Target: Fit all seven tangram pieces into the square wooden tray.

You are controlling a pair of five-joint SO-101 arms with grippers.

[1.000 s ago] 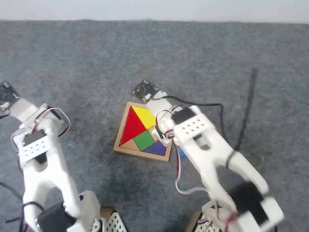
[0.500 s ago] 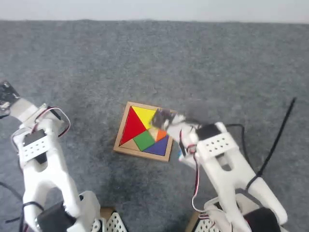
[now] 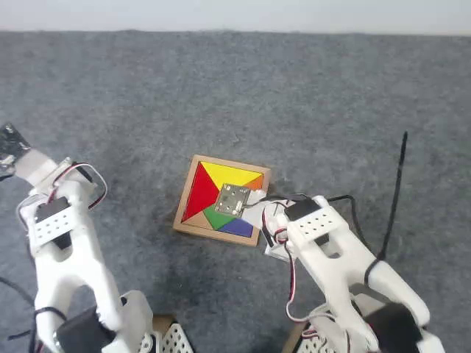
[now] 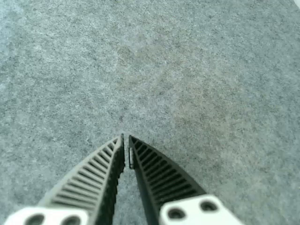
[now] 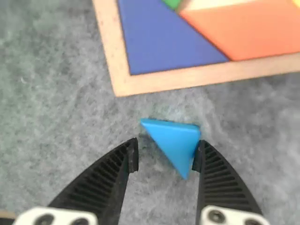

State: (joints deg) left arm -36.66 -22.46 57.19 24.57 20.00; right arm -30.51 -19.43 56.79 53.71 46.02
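Note:
The square wooden tray (image 3: 190,224) lies mid-table holding a red triangle (image 3: 197,197), a yellow triangle (image 3: 221,175), a green square (image 3: 215,218), an orange piece (image 3: 255,182) and a dark blue triangle (image 3: 240,227). The right arm (image 3: 313,228) bends over the tray's near right corner. A small light blue triangle (image 5: 174,142) lies on the carpet just outside the tray's edge (image 5: 187,80), and my right gripper (image 5: 165,157) is open with one finger either side of it. One finger (image 5: 200,157) touches the triangle. My left gripper (image 4: 125,140) is shut, empty, over bare carpet.
Grey carpet (image 3: 331,110) covers the whole table. The left arm (image 3: 55,220) stands at the far left, well away from the tray. A black cable (image 3: 397,184) rises behind the right arm.
The right arm has swung back from the tray's far edge to its near right corner and come down around the light blue triangle. The left arm has not moved.

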